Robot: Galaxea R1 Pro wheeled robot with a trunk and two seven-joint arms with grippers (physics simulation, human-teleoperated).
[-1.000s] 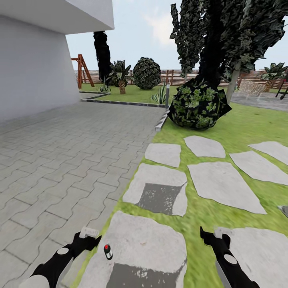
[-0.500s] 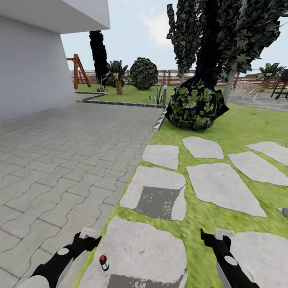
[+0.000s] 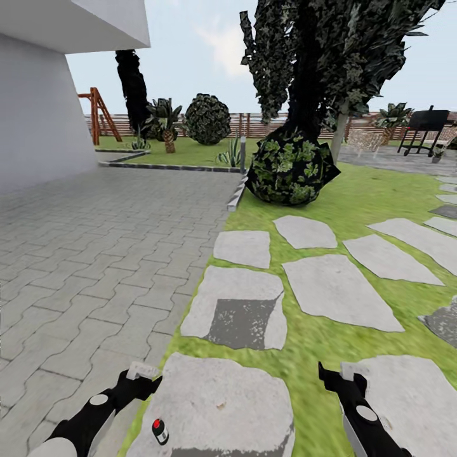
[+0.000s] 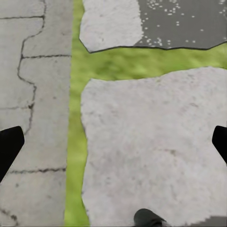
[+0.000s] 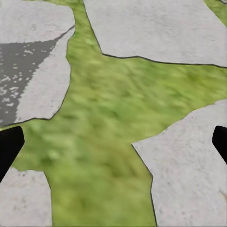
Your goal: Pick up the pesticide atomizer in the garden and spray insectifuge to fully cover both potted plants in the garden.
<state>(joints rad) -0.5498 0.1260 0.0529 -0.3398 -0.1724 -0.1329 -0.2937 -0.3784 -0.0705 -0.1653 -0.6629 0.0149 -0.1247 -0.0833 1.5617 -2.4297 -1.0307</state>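
Left gripper (image 3: 145, 374) and right gripper (image 3: 336, 376): in both wrist views we see the jaws released, spread wide and holding nothing, their dark fingertips (image 4: 8, 149) at the opposite edges of the frame. In the head view we see both grippers low in the foreground, above the ground. The pesticide atomizer (image 3: 158, 431) stands upright on the nearest stepping stone (image 3: 222, 406), just beside the left gripper and apart from it; its red top faces up, and we see its dark lower body at the edge of the left wrist view. The right gripper hangs over a grass strip (image 5: 104, 142) between stones. Further out, more stepping stones (image 3: 333, 292) cross the lawn (image 3: 374, 197), with grey paving (image 3: 95, 254) on the left beside a white house wall (image 3: 32, 127). Beyond we see a round leafy bush (image 3: 289, 168), a dark tree (image 3: 317, 57), a short lamp post (image 3: 242, 153), a wooden swing frame (image 3: 96, 114), a black grill (image 3: 424, 127) and the slatted fence (image 3: 266, 124). We cannot make out the potted plants with certainty
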